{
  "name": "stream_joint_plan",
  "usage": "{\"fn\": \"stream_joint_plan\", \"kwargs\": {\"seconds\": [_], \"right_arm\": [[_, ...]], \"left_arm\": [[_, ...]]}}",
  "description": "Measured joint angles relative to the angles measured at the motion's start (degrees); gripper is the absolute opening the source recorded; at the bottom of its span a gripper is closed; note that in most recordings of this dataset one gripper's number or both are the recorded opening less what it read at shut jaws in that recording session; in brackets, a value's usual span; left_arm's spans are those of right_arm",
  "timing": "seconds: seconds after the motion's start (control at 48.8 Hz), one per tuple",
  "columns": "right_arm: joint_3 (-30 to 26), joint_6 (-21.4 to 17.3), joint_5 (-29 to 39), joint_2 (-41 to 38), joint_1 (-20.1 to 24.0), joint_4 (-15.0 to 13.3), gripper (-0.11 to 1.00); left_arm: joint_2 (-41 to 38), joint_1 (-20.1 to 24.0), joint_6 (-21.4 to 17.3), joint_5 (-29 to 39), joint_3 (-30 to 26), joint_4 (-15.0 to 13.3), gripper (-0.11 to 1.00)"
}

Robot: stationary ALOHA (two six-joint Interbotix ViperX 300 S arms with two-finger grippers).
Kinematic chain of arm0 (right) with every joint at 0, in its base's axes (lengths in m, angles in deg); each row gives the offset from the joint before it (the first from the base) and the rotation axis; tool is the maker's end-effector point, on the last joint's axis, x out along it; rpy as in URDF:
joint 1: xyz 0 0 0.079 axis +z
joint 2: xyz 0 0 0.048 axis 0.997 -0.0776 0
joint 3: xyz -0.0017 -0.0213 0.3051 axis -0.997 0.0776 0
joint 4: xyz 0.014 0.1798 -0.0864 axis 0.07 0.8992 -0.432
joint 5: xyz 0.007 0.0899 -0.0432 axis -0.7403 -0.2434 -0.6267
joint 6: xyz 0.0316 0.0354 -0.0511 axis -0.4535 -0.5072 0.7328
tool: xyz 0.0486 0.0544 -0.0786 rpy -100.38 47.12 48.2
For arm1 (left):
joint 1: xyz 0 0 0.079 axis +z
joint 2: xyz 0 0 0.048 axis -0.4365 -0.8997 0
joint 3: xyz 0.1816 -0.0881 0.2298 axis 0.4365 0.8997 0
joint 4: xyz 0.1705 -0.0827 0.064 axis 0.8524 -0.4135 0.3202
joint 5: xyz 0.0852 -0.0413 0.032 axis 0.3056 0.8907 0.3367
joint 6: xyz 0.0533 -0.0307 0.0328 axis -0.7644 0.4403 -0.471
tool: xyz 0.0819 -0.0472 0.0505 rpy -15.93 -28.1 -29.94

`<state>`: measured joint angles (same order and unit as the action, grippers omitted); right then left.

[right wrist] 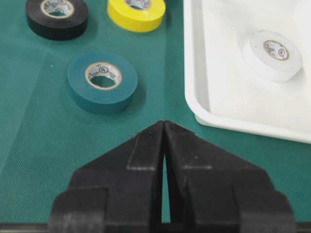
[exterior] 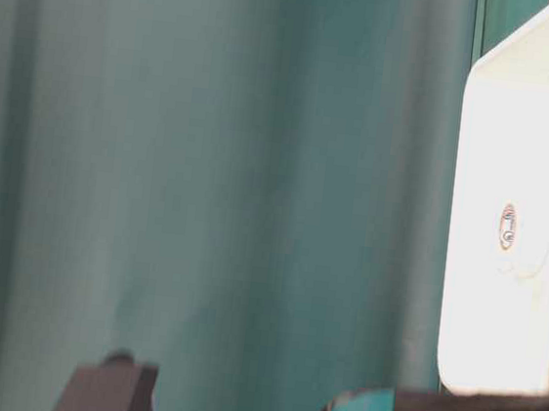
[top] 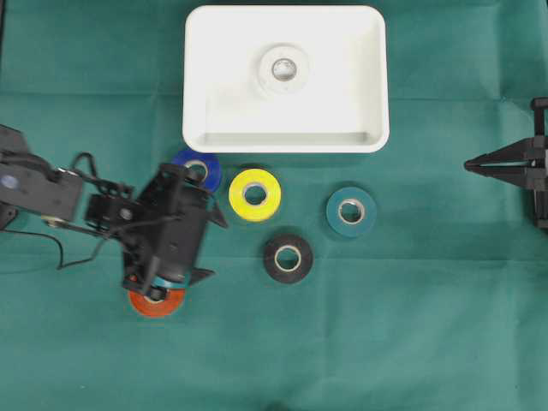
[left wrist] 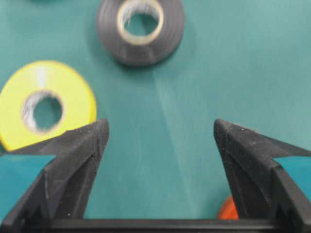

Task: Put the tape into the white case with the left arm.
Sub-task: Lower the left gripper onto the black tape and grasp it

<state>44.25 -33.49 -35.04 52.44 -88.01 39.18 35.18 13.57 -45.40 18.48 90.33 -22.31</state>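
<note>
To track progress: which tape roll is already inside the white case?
The white roll. It alone lies in the white case; the other rolls lie on the green cloth.

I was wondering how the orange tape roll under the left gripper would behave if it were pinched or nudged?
The orange roll lies flat on the green cloth, so a nudge would probably slide it rather than roll it. It looks like a solid wound ring like the yellow roll, likely stiff enough to hold its shape in a pinch. The open left gripper seems wide enough to straddle its rim.
</note>
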Motion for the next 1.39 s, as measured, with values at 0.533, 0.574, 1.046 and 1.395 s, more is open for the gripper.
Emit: {"fn": "stream_joint_plan", "kwargs": {"seconds": [0.533, 0.574, 1.046, 1.395], "right_arm": [[0.0, 0.0, 0.0, 0.0, 0.0, 0.0, -0.10], [0.0, 0.0, 0.0, -0.1, 0.0, 0.0, -0.09], [0.0, 0.0, 0.0, -0.1, 0.0, 0.0, -0.09], [0.0, 0.1, 0.0, 0.0, 0.0, 0.0, -0.09]], "left_arm": [[-12.5, -0.3, 0.0, 1.1, -12.7, 0.0, 0.88], [-13.0, -0.4, 0.0, 1.3, -13.4, 0.0, 0.88], [-17.1, -0.4, 0.0, 2.5, -15.9, 0.1, 0.88], [-21.2, -0.5, -0.2, 2.4, -17.9, 0.1, 0.88]]}}
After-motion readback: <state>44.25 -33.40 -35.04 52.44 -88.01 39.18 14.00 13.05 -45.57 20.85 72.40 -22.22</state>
